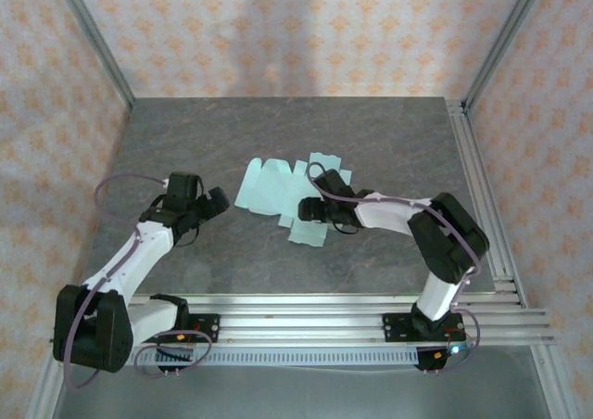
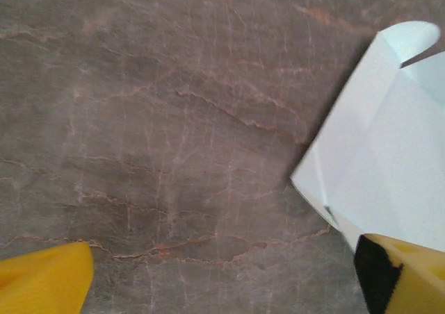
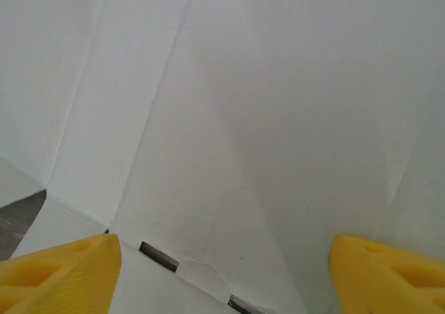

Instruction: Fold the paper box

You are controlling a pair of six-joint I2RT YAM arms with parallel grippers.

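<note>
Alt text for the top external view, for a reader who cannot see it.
A pale mint-blue paper box, unfolded as a flat die-cut sheet, lies in the middle of the grey table. The right gripper is over the sheet's near right part; the left gripper, open, is close beside its left edge.

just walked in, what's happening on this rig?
The paper box is an unfolded mint-blue sheet lying flat on the table. The right tool is open, low over the sheet. The left tool is open above the table, just off the sheet's left edge. Neither grips it.
</note>
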